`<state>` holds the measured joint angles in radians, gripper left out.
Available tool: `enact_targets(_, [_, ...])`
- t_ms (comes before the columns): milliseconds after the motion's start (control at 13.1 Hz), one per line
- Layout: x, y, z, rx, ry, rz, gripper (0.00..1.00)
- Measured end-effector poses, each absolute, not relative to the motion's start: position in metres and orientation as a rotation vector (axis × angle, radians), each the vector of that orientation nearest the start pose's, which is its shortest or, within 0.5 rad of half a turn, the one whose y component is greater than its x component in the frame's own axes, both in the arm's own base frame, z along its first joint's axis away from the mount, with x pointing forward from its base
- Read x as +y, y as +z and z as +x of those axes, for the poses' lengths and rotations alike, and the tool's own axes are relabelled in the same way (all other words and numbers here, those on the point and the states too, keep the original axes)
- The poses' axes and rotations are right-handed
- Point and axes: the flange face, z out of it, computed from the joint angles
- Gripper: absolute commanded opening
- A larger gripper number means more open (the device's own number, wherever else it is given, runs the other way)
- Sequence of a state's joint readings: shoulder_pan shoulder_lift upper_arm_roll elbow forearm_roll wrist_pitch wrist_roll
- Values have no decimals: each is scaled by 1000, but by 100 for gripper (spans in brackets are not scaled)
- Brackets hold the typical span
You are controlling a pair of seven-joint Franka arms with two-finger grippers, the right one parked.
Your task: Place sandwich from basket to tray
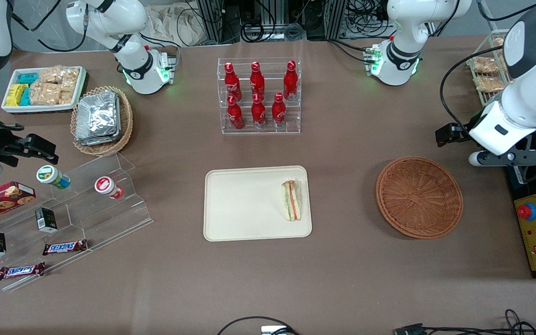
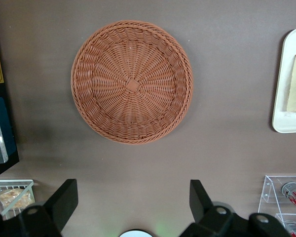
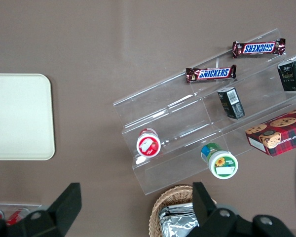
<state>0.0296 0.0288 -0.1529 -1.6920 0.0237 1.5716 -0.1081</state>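
The front view takes in the whole worktop (image 1: 342,288): one sandwich (image 1: 291,200) stands on its side on the cream tray (image 1: 244,204), close to the tray's edge nearest the basket (image 1: 419,197). The round reddish-brown basket holds nothing and sits well apart from the tray, toward the working arm's end of the worktop.

The left wrist view shows the gripper (image 2: 133,202): its two black fingers (image 2: 64,200) stand wide apart with nothing between them, hovering above bare worktop beside the basket rim. In the front view the gripper (image 1: 449,135) shows only as a dark piece under the white arm, near the worktop's edge at the working arm's end, farther from the camera than the basket. That wrist view catches only a corner of the tray and the pale bread of the sandwich.

Six red cola bottles (image 1: 258,93) stand in a clear rack, farther from the camera than the tray. Two Snickers bars (image 1: 64,247) lie on a clear stepped stand, which the right wrist view shows closer up.
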Motion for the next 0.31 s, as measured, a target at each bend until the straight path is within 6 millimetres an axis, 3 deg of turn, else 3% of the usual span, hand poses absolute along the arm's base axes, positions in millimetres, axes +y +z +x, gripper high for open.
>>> enact_targets(305, [-63,553,552,22,212,-3099,100])
